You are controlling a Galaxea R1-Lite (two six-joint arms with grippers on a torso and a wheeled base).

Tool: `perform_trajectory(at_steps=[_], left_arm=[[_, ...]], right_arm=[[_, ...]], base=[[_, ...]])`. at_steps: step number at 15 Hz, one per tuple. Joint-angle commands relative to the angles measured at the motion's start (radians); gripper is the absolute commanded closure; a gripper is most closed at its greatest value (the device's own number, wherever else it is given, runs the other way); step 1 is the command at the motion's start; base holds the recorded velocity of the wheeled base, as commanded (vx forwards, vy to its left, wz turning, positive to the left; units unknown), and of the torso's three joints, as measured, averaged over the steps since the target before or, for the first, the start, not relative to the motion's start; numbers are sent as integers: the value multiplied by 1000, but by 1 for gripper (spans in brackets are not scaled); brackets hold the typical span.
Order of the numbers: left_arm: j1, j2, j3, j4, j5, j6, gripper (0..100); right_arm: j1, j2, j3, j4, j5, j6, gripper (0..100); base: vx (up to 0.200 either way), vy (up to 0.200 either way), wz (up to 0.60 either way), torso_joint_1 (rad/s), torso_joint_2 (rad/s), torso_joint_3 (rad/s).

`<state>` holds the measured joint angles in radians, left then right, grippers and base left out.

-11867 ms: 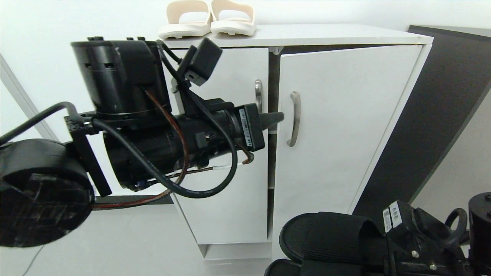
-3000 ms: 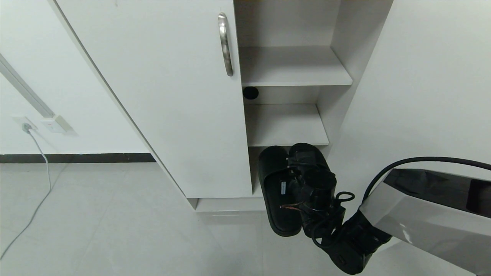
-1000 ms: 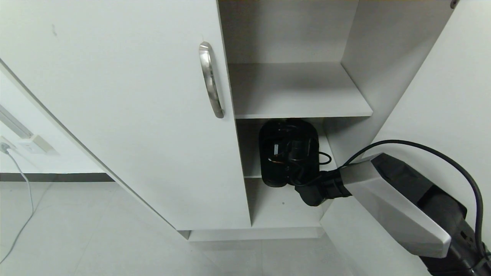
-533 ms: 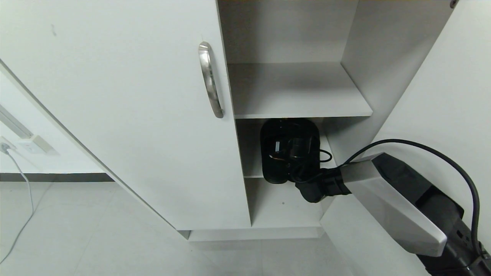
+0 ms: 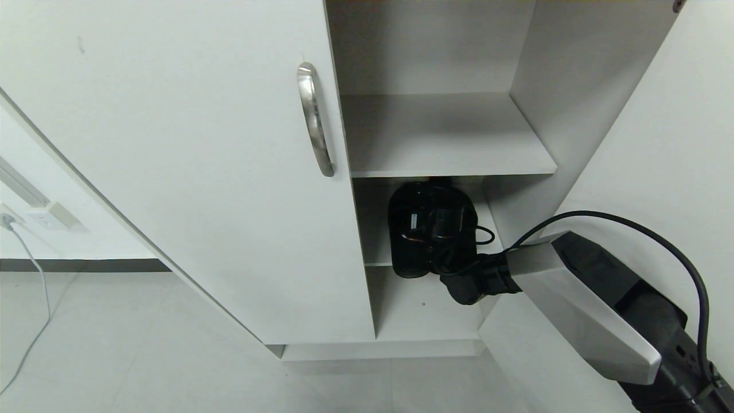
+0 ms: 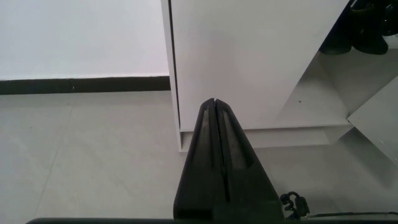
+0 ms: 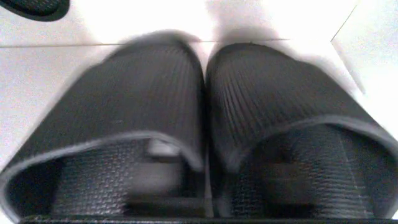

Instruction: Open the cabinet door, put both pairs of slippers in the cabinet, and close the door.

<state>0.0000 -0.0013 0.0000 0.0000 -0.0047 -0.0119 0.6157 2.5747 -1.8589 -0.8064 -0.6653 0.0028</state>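
The pair of black slippers [image 5: 410, 229] lies side by side on the cabinet's middle shelf [image 5: 375, 244], under the upper shelf [image 5: 441, 135]. My right gripper [image 5: 441, 218] sits on top of them, opening to let go of the black slippers, its arm coming in from the right. In the right wrist view the two ribbed straps [image 7: 267, 87] are close up, toes toward the cabinet's back wall. My left gripper [image 6: 214, 106] is shut with nothing in it, low over the floor in front of the cabinet's foot.
The cabinet's left door [image 5: 200, 143] is closed, with a metal handle [image 5: 314, 117]. The right door [image 5: 659, 143] stands open beside my right arm. The bottom shelf [image 5: 413, 315] is bare. A wall socket [image 5: 49, 215] and a cable [image 5: 28, 338] are at far left.
Since three seconds ago my right arm has carried the black slippers from in front of the cabinet's foot onto the middle shelf. Over the last second they only shift slightly.
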Motion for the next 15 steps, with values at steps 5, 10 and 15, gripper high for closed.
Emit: perform_trajectory(at_steps=[5,10,15], left_arm=[[0,1,0,0,0,0,100],[0,1,0,0,0,0,100],[0,1,0,0,-1,1,100]], right_arm=[[10,-67,155,-50,-3,-3,0],[56,-203,406,-183,-7,-1,0],[168,-372,773,-372,-5,0,0]], base=[[0,0,0,0,0,0],[0,0,0,0,0,0],[0,0,0,0,0,0]])
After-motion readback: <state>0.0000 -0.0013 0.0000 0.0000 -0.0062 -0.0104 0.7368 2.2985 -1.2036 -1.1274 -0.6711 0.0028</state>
